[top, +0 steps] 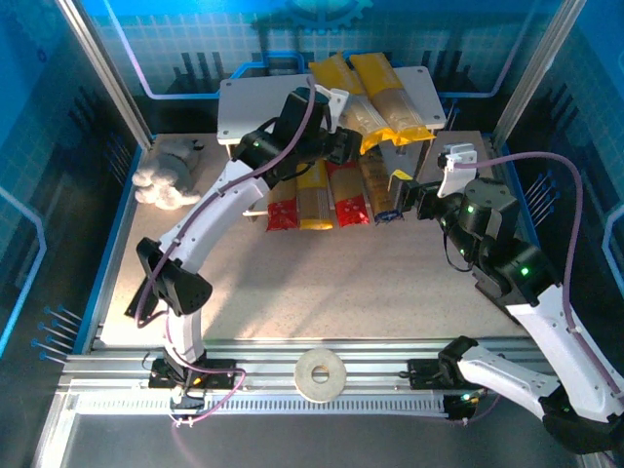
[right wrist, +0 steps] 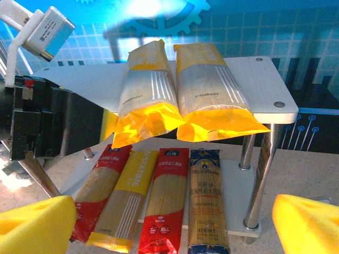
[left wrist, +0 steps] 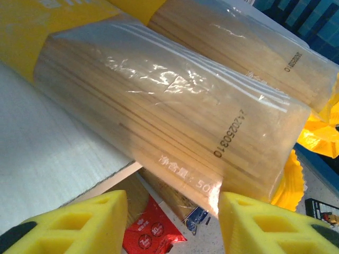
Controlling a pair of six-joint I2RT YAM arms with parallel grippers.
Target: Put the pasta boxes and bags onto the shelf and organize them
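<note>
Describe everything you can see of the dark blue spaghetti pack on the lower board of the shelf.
The dark blue spaghetti pack is long and narrow, and looks to be made of clear film. It has a dark blue label with gold print at the far end and another dark blue band at the near end, with pale strands showing between them. It lies flat and lengthwise on the lower board, rightmost of four packs, close beside a red pack.

Six pasta packs (right wrist: 204, 90), one shelf (right wrist: 259, 79)
</note>
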